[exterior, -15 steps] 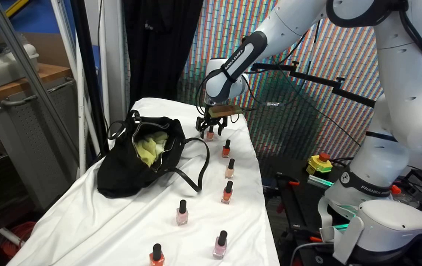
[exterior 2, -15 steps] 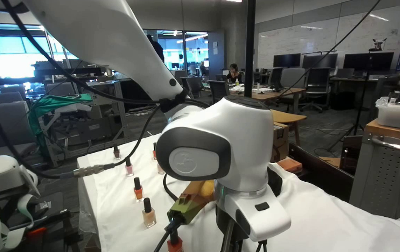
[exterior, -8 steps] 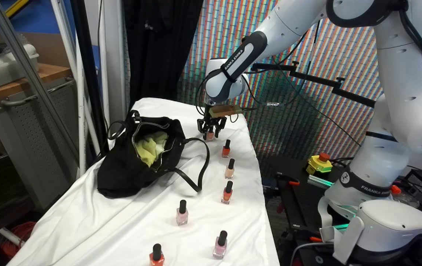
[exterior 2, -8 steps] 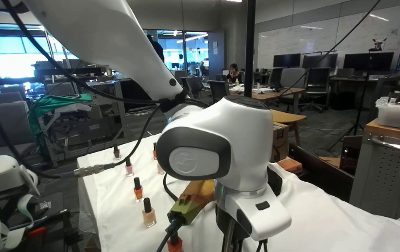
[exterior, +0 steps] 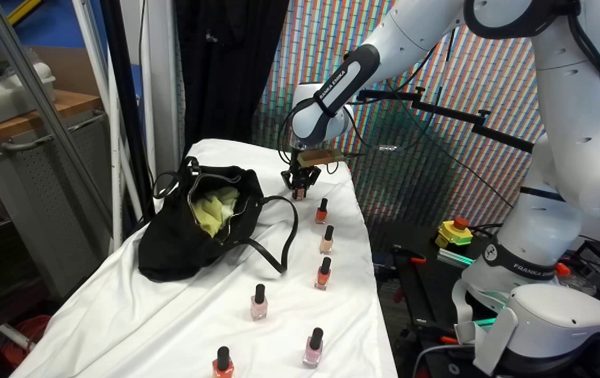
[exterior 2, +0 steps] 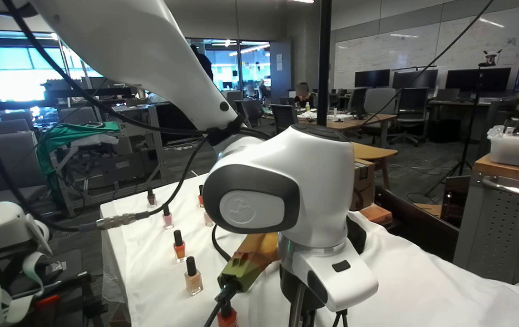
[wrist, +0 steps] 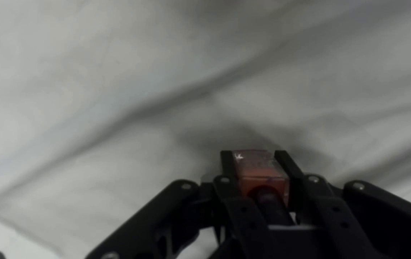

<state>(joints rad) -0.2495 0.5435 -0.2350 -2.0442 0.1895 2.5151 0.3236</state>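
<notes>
Coral bottle [wrist: 263, 176]: between the two fingers [wrist: 227, 162] of the hand [wrist: 255, 155], in line with it and not off to any side; in an exterior view only the lower glass [exterior: 300, 195] shows.
Long axis: runs along the fingers, dark cap [wrist: 272, 208] up inside the hand, glass foot at the tips; upright, as far as I can see.
Hand: drawn in snugly, one finger flat to each side of the glass, gripping this bottle and nothing else.
Foot: close over the white cloth [wrist: 65, 72]; whether they touch I cannot tell.
Nearest neighbour: a red bottle [exterior: 321, 214], upright near the hand, untouched.
Row: past the red one, a beige bottle [exterior: 326, 242] and an orange bottle [exterior: 323, 274] stand along the worktop [exterior: 289, 331].
Black bag [exterior: 174, 252]: apart from the hand, across from the row, gaping on some yellow-green fabric [exterior: 216, 210].
Nearer arm: the only arm [exterior: 404, 39], reaching over from its base.
</notes>
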